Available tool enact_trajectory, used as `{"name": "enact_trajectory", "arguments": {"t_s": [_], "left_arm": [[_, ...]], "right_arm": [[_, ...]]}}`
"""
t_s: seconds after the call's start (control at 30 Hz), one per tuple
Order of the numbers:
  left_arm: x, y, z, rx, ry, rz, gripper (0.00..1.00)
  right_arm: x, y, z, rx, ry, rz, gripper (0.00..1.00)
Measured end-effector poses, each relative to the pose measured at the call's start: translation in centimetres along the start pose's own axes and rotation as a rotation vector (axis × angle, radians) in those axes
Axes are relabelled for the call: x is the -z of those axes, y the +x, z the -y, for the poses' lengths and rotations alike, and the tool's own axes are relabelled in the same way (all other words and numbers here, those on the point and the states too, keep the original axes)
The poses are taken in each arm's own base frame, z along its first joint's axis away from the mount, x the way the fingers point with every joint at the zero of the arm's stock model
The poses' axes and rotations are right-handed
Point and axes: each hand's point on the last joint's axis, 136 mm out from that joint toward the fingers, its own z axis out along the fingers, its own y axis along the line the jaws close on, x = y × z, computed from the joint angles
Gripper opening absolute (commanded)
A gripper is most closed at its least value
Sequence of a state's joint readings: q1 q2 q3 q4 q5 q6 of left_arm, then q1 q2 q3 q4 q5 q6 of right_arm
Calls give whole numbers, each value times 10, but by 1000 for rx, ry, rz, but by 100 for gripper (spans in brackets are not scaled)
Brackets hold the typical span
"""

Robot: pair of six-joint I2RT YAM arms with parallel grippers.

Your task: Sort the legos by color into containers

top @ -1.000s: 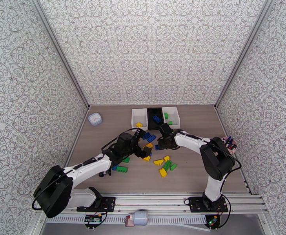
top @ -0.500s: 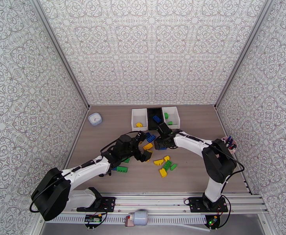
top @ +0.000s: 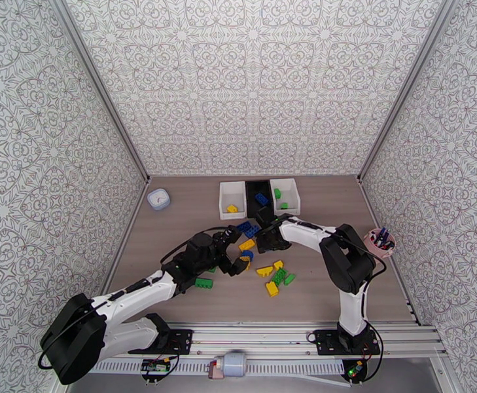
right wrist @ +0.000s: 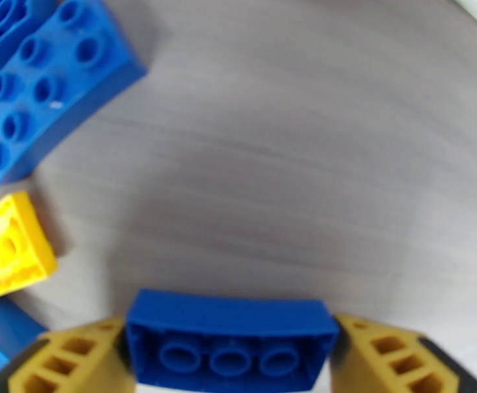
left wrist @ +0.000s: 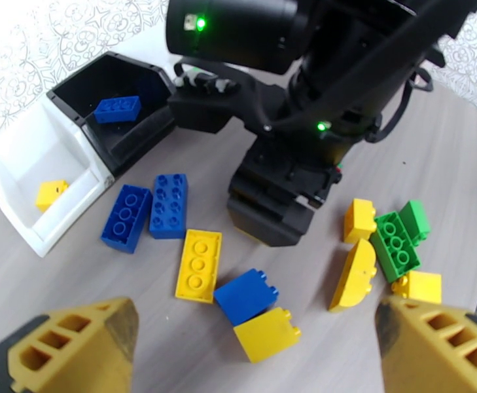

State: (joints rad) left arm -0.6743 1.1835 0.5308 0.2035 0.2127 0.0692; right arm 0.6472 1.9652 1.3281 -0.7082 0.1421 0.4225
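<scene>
A blue brick [right wrist: 231, 322] is pinched between the fingers of the right gripper [right wrist: 230, 352], at 6 o'clock in the wrist view. The left gripper [left wrist: 254, 322] is spread wide above a small blue brick [left wrist: 246, 295] touching a yellow brick [left wrist: 266, 333]. Loose legos [top: 274, 276] are scattered on the table [top: 173, 237]. At 12 o'clock of them, a black bin [top: 259, 186] is flanked by 2 white bins [top: 232, 188].

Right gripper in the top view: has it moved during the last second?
Yes. The right gripper, holding a blue lego, shifted left: from in front of the right white bin to in front of the black bin.
</scene>
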Motion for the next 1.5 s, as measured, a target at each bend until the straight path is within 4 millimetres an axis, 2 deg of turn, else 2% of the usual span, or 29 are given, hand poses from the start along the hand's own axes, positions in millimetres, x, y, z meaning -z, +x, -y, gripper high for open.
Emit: {"name": "enact_trajectory", "arguments": {"t_s": [0.1,0.27,0.37,0.43,0.6,0.73,0.8,0.9,0.97,1.07,1.13,1.27,1.4,1.5], "left_arm": [[0,-3,0,-5,-1,13,100],[0,-4,-1,-7,-10,20,100],[0,-4,-5,-5,-27,20,100],[1,-5,-11,6,-42,26,100],[5,-11,-30,36,-91,54,100],[6,-14,-42,58,-118,69,100],[5,-13,-46,70,-126,67,100],[4,-15,-51,77,-130,71,100],[3,-15,-53,80,-132,72,100],[2,-15,-55,87,-130,71,100],[2,-15,-56,92,-131,71,100],[2,-18,-58,96,-134,80,100],[4,-18,-63,117,-143,83,100],[7,-19,-67,139,-151,93,100]], "right_arm": [[0,0,0,-11,1,-2,60],[2,-1,0,-26,-1,3,58],[10,-7,0,-32,-10,29,57],[21,-18,-3,-38,-25,67,56],[53,-67,-11,-72,-76,213,57],[80,-119,-9,-98,-93,338,57],[87,-144,-7,-105,-96,389,57],[85,-174,-5,-108,-86,435,57],[75,-189,-5,-101,-76,447,57],[57,-204,-7,-82,-63,449,58],[47,-211,-11,-66,-57,446,63],[34,-217,-14,-36,-44,430,78],[39,-217,-14,-30,-43,429,84],[44,-204,-11,-28,-46,413,88]]}}
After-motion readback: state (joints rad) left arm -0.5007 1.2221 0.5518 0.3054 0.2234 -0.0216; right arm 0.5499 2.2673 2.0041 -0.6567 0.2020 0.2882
